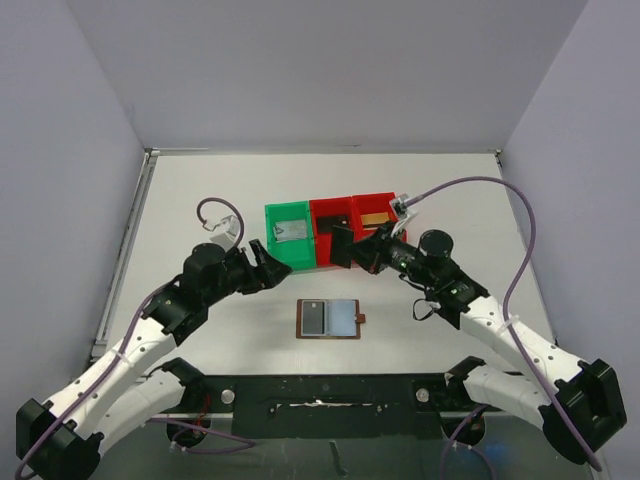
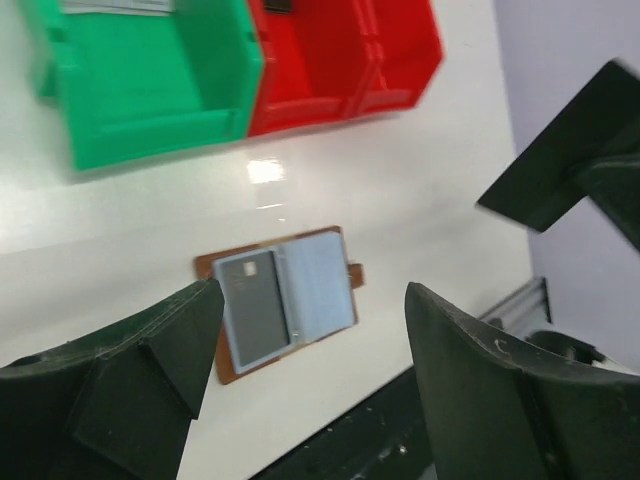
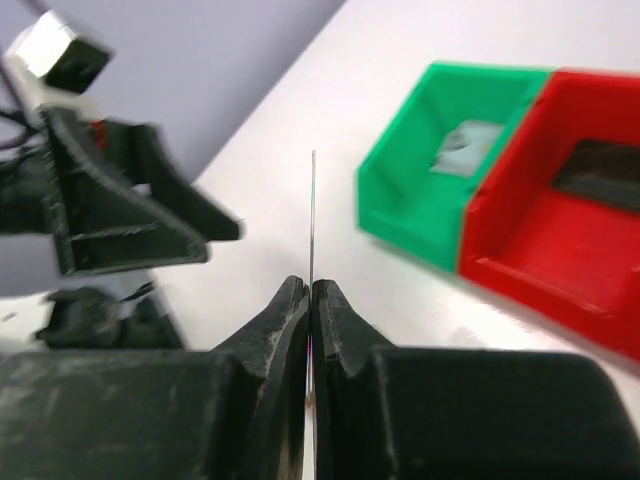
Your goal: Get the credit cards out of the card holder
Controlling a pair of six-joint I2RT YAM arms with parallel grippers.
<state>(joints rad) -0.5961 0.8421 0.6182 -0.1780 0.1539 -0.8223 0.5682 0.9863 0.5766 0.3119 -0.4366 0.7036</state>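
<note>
Bright even light; glare on table (image 2: pixel 265 172); wrist views blurred.

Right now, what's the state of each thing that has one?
card holder: open flat, dark card in its left sleeve
left pincer: open, empty
right pincer: shut on black card
green bin: silver-grey card inside

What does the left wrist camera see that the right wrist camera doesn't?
Only the left wrist: the card holder lying open, a dark card in one sleeve. Both: a thin card pinched in the shut right tool, the green bin and red bin.
</note>
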